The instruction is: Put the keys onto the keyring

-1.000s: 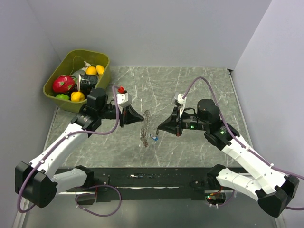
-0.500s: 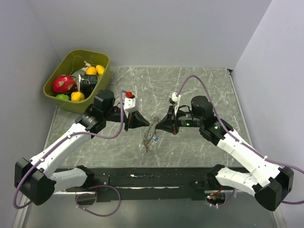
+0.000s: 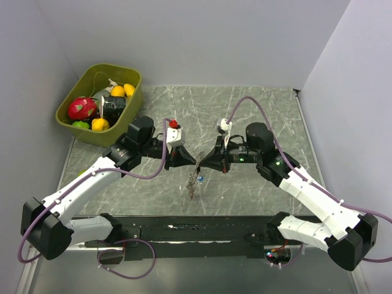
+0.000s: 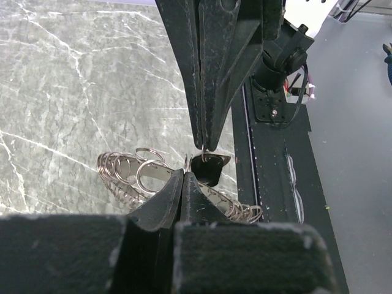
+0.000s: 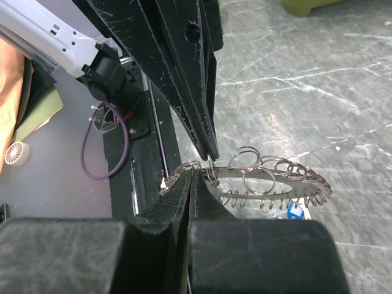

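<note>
My top cam sat high behind arm bases, looked down on whole table (image 3: 184, 101). Left wrist cam looked along own fingers (image 4: 164, 197) at right gripper (image 4: 203, 142), very close. Right wrist cam faced back at left gripper (image 5: 210, 154). All three views shared keyring (image 4: 131, 171), mid-table.

Top view: keyring (image 3: 195, 180) edge-on, its keys too small to separate; wrist views: near arc hidden behind left end effector (image 4: 183, 173) and right end effector (image 5: 191, 173), blue key (image 5: 294, 211) mostly covered.
</note>
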Robot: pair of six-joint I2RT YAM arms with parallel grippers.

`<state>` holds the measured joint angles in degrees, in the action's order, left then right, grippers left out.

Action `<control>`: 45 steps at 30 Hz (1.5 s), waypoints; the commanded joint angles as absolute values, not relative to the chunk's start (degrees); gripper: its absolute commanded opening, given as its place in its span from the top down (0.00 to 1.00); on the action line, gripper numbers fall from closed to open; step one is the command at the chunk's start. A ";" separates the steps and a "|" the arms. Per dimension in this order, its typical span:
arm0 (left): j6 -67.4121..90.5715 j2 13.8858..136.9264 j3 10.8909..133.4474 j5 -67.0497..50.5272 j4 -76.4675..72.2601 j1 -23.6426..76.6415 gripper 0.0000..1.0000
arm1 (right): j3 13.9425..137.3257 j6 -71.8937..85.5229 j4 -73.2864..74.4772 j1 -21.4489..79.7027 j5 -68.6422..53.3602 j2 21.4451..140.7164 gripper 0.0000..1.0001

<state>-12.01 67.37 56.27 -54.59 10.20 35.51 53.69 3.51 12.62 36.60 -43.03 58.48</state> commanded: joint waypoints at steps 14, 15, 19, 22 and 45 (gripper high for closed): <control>-14.68 66.62 59.42 -56.16 9.14 36.39 0.99 | 55.81 4.39 10.02 36.30 -39.56 58.97 1.00; -14.68 66.53 59.50 -56.16 9.14 36.39 0.99 | 55.98 4.31 10.11 36.21 -39.64 59.15 1.00; -14.85 66.18 59.41 -55.90 9.05 36.39 0.99 | 55.81 4.04 10.55 36.21 -39.20 59.50 1.00; -14.85 65.66 58.98 -55.46 8.44 36.39 0.99 | 55.55 3.78 10.81 36.12 -38.94 59.24 1.00; -11.17 61.26 54.50 -56.86 -2.45 36.47 0.99 | 53.17 4.22 9.85 35.24 -39.46 58.36 1.00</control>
<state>-12.67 63.88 54.92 -52.75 6.17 36.10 53.47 4.43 12.43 35.83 -39.24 59.11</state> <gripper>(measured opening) 0.021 0.007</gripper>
